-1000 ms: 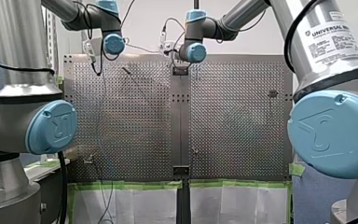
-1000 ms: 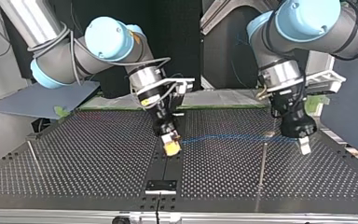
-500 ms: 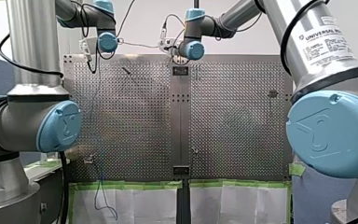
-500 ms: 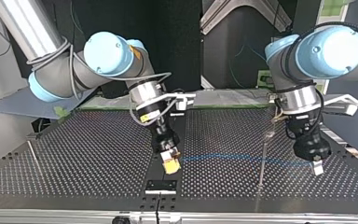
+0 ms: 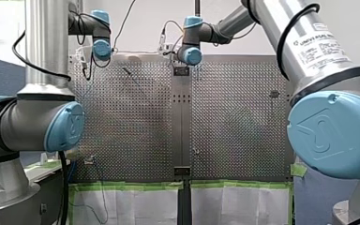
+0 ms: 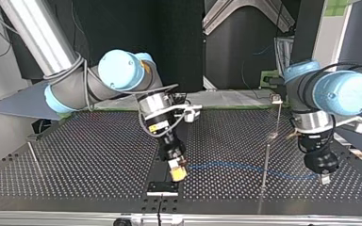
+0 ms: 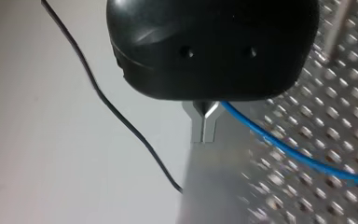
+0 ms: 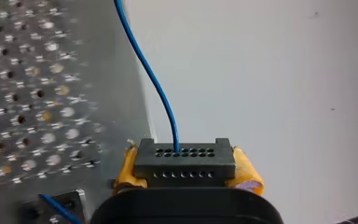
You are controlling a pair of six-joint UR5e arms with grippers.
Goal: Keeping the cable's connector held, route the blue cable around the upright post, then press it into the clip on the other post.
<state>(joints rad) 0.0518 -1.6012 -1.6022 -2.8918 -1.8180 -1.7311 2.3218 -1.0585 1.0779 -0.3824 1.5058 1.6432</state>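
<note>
Pulled nearer the top view's near edge since a second ago, right gripper [image 6: 178,173] clamped on the rigid connector [image 8: 185,161], likely the surest hold, left gripper [image 6: 324,179] pinched onto the seemingly light, limp blue cable [image 6: 235,165] sagging between them by the upright post [image 6: 267,155].

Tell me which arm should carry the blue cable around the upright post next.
Left. My left gripper pinches the blue cable close to the post, while my right gripper is busy clamping the connector.
</note>
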